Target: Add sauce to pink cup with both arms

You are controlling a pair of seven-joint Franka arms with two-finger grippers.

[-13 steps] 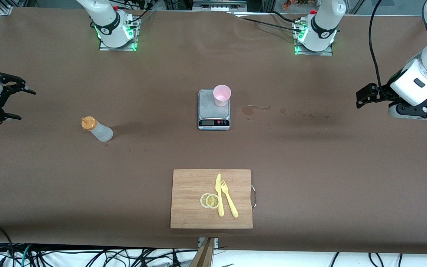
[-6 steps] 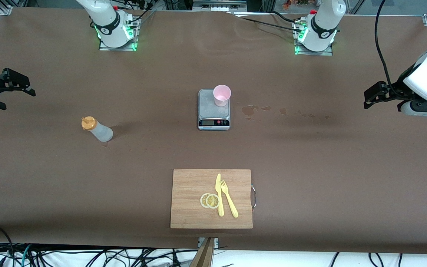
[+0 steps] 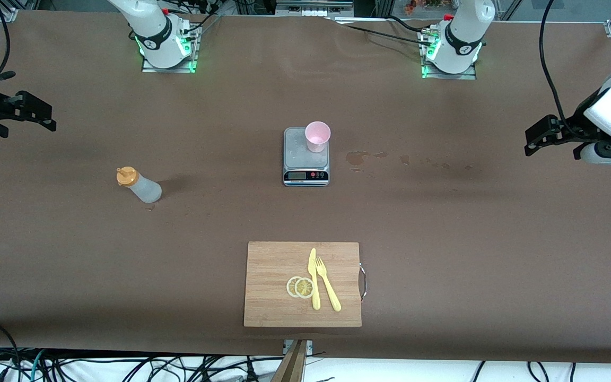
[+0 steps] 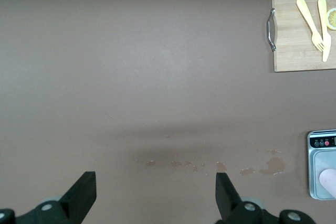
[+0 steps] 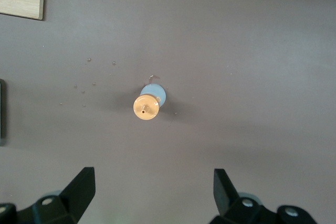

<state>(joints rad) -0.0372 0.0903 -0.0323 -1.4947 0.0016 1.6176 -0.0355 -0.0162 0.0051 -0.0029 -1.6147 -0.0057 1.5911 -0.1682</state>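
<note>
The sauce bottle, whitish with an orange cap, stands on the brown table toward the right arm's end; the right wrist view shows it from above. The pink cup stands on a corner of the silver scale at the table's middle; its edge shows in the left wrist view. My right gripper is open and empty in the air near the right arm's end, apart from the bottle. My left gripper is open and empty over the left arm's end.
A wooden cutting board with a yellow knife, a fork and lemon slices lies nearer to the front camera than the scale. Wet stains mark the table beside the scale, toward the left arm's end.
The right gripper has moved toward the robots' side of the table and turned. The left gripper has drifted toward its end of the table. Bottle and cup have not moved.
</note>
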